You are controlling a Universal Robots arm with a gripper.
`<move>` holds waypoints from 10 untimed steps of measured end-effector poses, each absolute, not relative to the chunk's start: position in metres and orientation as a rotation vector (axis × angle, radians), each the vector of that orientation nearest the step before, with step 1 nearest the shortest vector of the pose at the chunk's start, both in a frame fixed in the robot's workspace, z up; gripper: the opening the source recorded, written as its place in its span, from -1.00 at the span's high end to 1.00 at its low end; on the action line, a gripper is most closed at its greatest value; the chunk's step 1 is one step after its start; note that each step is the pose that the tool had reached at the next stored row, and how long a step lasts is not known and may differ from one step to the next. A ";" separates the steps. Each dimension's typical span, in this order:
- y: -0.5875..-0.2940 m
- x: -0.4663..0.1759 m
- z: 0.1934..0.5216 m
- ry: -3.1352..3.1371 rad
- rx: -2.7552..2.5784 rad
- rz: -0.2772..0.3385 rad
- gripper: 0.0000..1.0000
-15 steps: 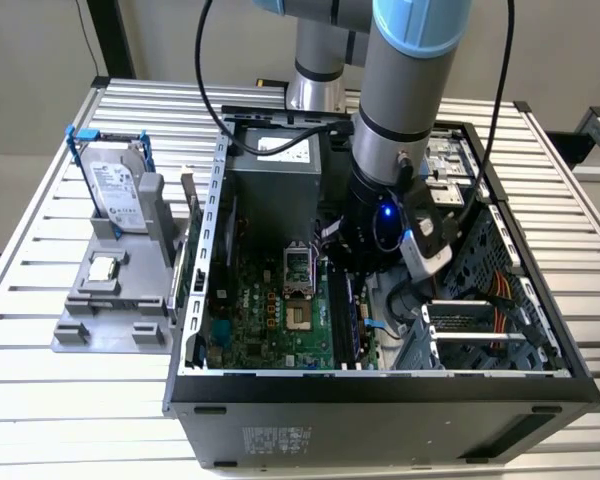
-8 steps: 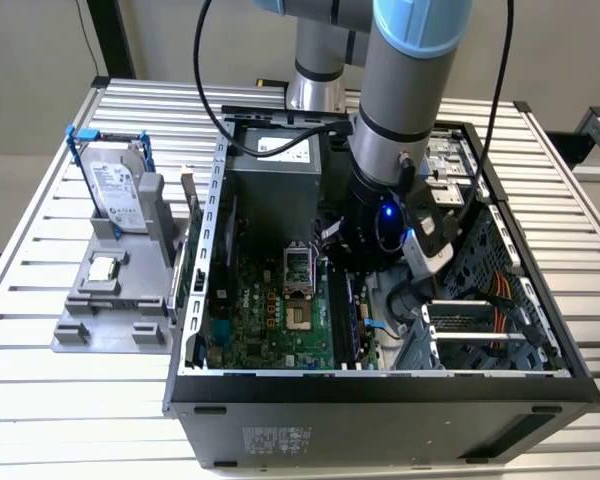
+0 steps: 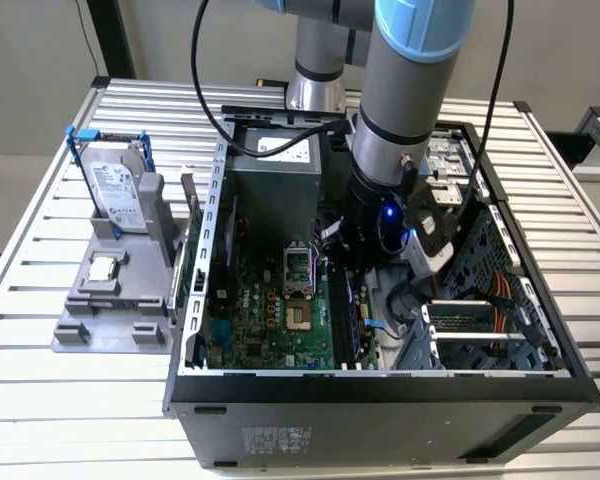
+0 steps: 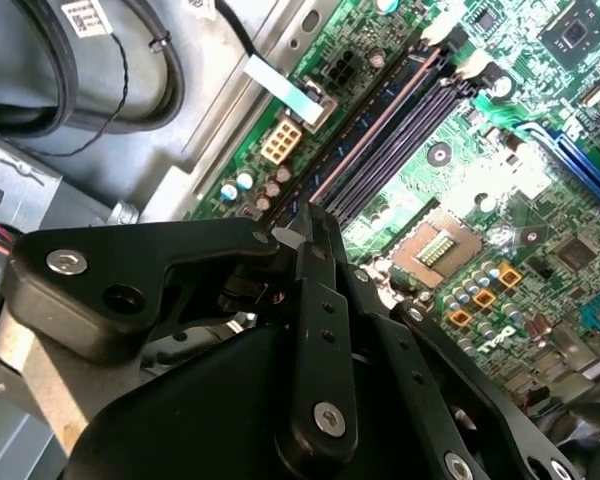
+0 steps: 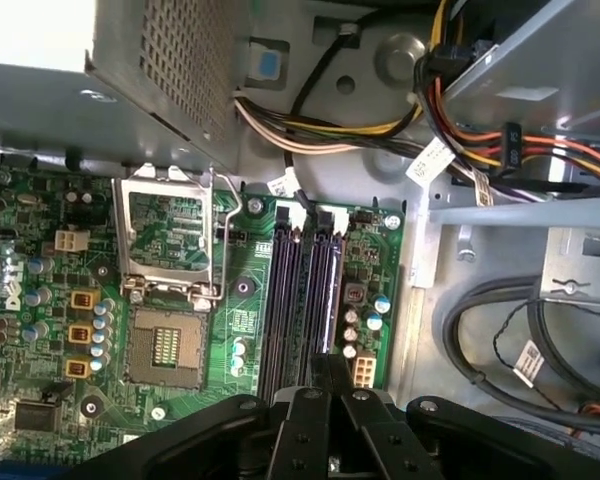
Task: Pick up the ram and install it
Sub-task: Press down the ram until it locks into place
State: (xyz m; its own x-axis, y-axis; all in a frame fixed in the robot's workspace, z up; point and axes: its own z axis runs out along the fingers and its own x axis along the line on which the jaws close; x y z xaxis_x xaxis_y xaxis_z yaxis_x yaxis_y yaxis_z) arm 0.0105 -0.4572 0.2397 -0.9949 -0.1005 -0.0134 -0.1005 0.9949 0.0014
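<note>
**Closed gripper at the ram slots inside the computer case**

A slatted metal desk (image 3: 40, 250) is seen in the exterior view, with an open computer case (image 3: 380, 385) lying on it. The arm (image 3: 410, 90) is angled steeply down from above into the case, its wrist low over the motherboard (image 3: 270, 310). Outside the case, toward the exterior view's left, a grey holder (image 3: 90, 320) carries a hard drive (image 3: 115, 195) standing on edge.

What the arm's wrist hides in the exterior view is given by the wrist views. In both of them the gripper (image 4: 315, 215) (image 5: 330, 365) is shown closed, its jaws drawn together. Its tips are set at the near end of the long black memory slots (image 5: 285, 300), beside the empty processor socket (image 5: 165, 345).

The ram (image 4: 380, 130) (image 5: 329, 290) is seen standing on edge along the slot nearest the case wall, running away from the tips. Whether it is pinched between them or only touched cannot be told.
</note>
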 end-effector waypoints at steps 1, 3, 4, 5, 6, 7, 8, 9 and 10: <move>-0.457 0.011 0.240 3.124 -0.169 0.004 1.00; -0.457 0.011 0.240 3.123 -0.187 0.003 1.00; -0.457 0.011 0.240 3.122 -0.196 0.004 1.00; -0.457 0.011 0.240 3.122 -0.205 0.004 1.00; -0.457 0.011 0.240 3.121 -0.212 0.004 1.00; -0.457 0.011 0.240 3.121 -0.218 0.004 1.00; -0.457 0.011 0.240 3.120 -0.224 0.004 1.00; -0.457 0.011 0.240 3.120 -0.229 0.004 1.00; -0.457 0.011 0.240 3.120 -0.232 0.004 1.00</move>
State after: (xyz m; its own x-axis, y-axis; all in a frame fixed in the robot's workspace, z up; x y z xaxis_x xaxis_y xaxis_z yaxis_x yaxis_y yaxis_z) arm 0.0108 -0.4572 0.2397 -0.9889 -0.1478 -0.0134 -0.1478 0.9890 0.0015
